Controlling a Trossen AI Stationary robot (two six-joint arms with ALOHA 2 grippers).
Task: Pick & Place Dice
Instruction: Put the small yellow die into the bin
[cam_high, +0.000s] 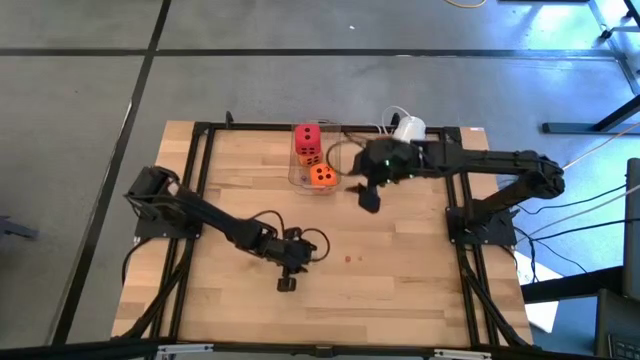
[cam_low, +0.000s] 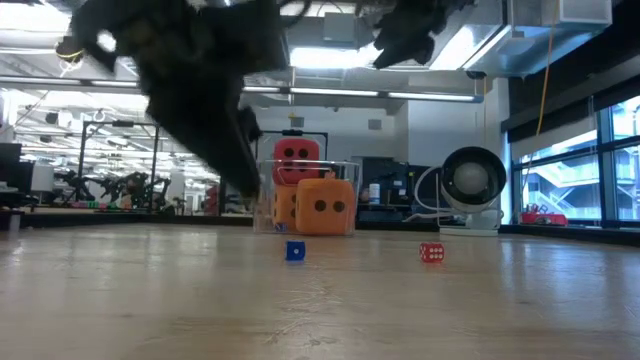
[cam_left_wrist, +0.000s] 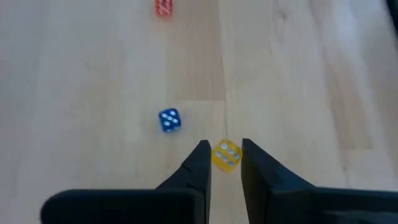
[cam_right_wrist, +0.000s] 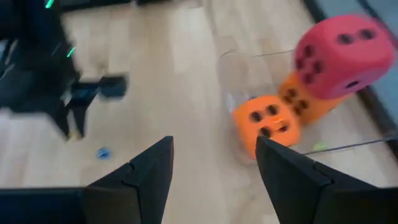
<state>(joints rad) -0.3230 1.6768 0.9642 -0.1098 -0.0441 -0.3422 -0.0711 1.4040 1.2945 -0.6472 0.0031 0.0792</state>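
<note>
Fingers of my left gripper (cam_left_wrist: 225, 163) pinch a tiny yellow die (cam_left_wrist: 226, 155) a little above the table (cam_high: 400, 290). My left wrist view alone shows it clearly; the blue die (cam_left_wrist: 170, 121) lies near, at ten o'clock. My right gripper (cam_right_wrist: 214, 171) hangs spread and empty beside the clear container (cam_high: 298, 172), which holds three big dice (cam_high: 312, 156). From above, the small dice are barely visible.

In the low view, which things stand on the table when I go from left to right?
Small blue die → clear container holding the big orange dice and the red die → small red die → round white fan.
</note>
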